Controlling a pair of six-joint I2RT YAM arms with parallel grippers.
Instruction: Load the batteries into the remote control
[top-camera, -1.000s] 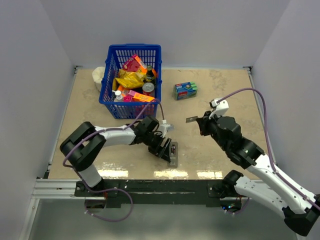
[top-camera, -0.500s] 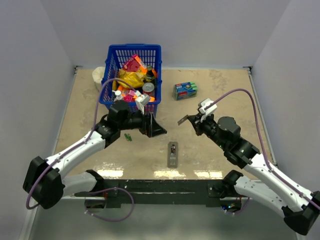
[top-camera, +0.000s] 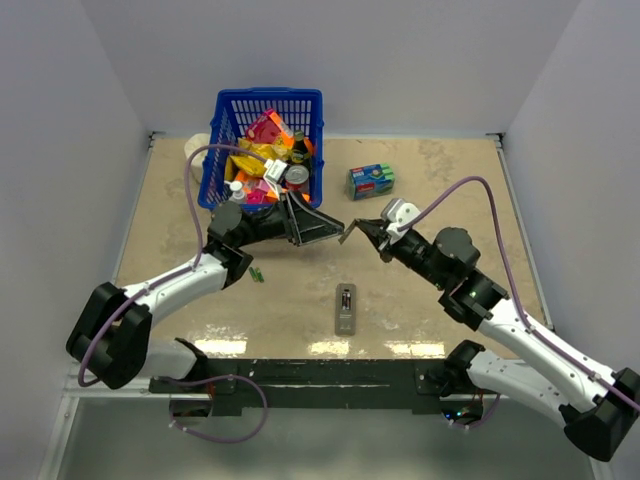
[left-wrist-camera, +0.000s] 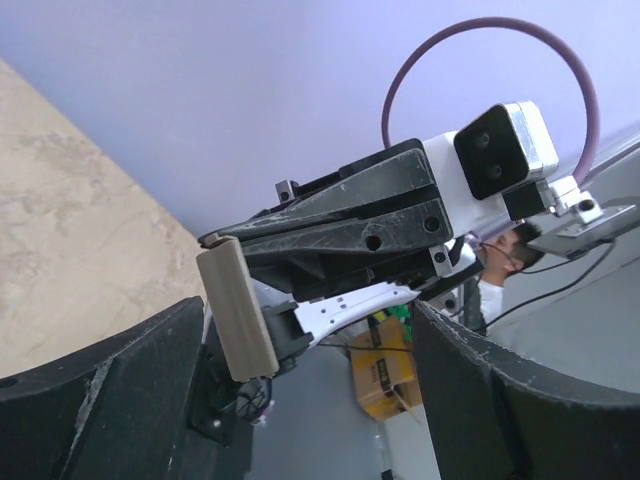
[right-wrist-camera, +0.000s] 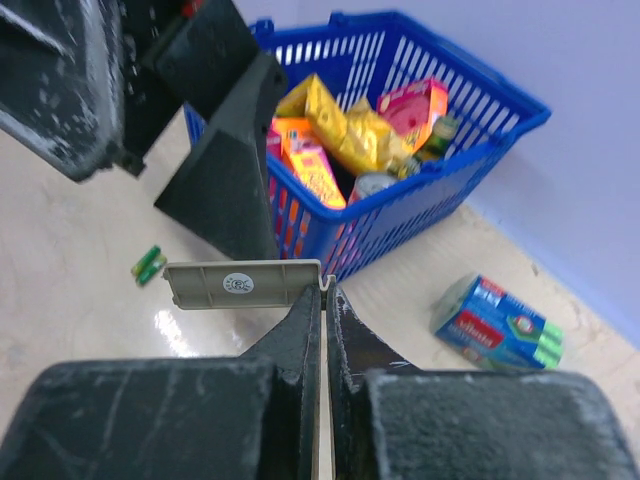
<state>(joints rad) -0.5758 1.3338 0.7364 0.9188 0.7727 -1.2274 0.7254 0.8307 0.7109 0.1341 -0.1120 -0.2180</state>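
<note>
The grey remote control (top-camera: 345, 309) lies on the table near the front edge, back up, with its compartment open and something dark in the slot. No loose dark batteries show. My right gripper (top-camera: 364, 229) is shut on the grey battery cover (top-camera: 349, 234), pinching one end of it (right-wrist-camera: 245, 284) in the air. My left gripper (top-camera: 334, 229) is open, raised off the table, its tips close to that cover. In the left wrist view the cover (left-wrist-camera: 236, 311) sits between my open left fingers (left-wrist-camera: 120, 370), touching neither.
A blue basket (top-camera: 219, 189) full of packets stands at the back left, also seen in the right wrist view (right-wrist-camera: 430, 190). A blue-green box (top-camera: 371, 181) lies behind the right gripper. A bright-green pair of sticks (top-camera: 257, 273) lies left of the remote.
My left gripper has lifted off the remote and swung up and back toward the right gripper. My right gripper has carried the cover leftward to meet it.
</note>
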